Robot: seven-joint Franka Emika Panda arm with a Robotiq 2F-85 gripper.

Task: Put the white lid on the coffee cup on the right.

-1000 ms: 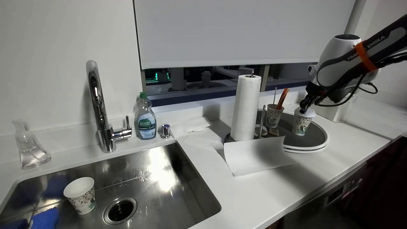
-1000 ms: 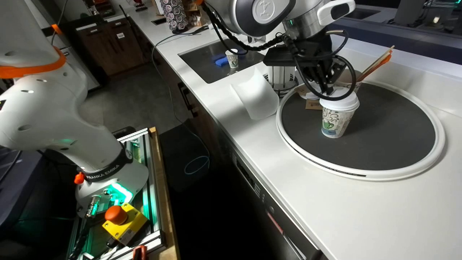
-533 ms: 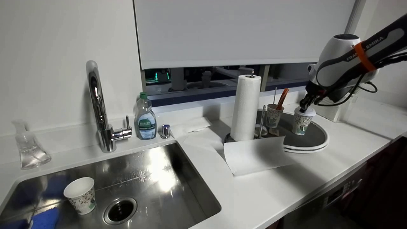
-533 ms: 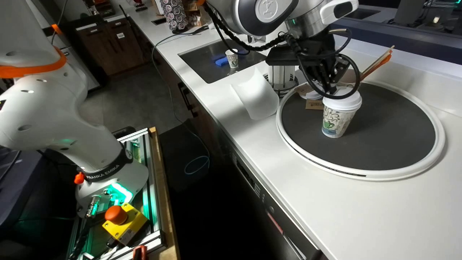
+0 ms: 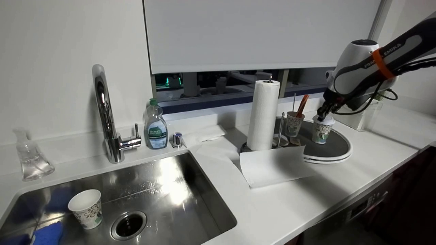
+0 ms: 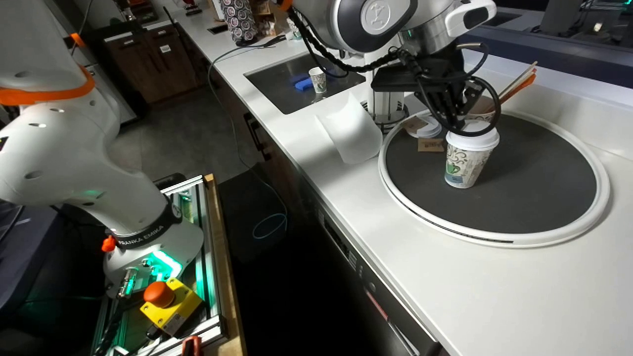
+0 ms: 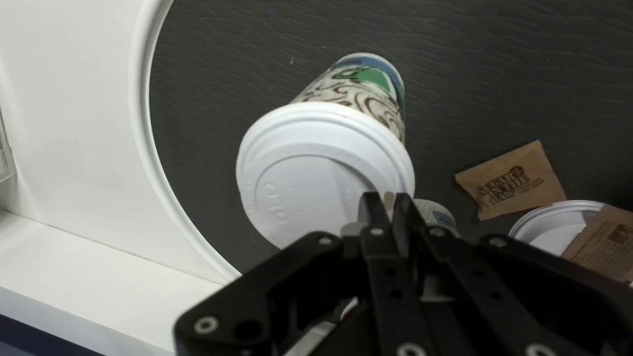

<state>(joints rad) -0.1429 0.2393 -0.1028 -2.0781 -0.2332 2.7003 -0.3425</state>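
The white lid [image 7: 316, 170] sits on top of the coffee cup [image 7: 368, 94] on the right, covering its mouth, and the jaws are right there at its edge! They stand almost together, just a slit between them, and they seem to be gripping the lid's rim.

And there's movement! Compared with half a second ago, the jaws have edged toward the wall [image 6: 583, 105], the cup has shifted with them, and the black strip [image 6: 494, 239] has slid along the rim: the round tray [image 6: 544, 198] has turned a touch on the table [image 6: 494, 296]. My read: lid placed, this is the seating press, and some of that push is going into spin. Straight down over the middle looks the better bet.

Now the blind spots. A tan patch shows between the jaws, too small to name. They cover part of the lid's edge, and a cable loop [image 6: 467, 133] crosses it in an exterior view, so whether it's snapped down all round, I can't call. Beyond, a second lid [image 7: 551, 235] is half hidden under a brown packet [image 7: 606, 242]; farther back, the stirrer cup [image 6: 483, 108] is partly blocked.
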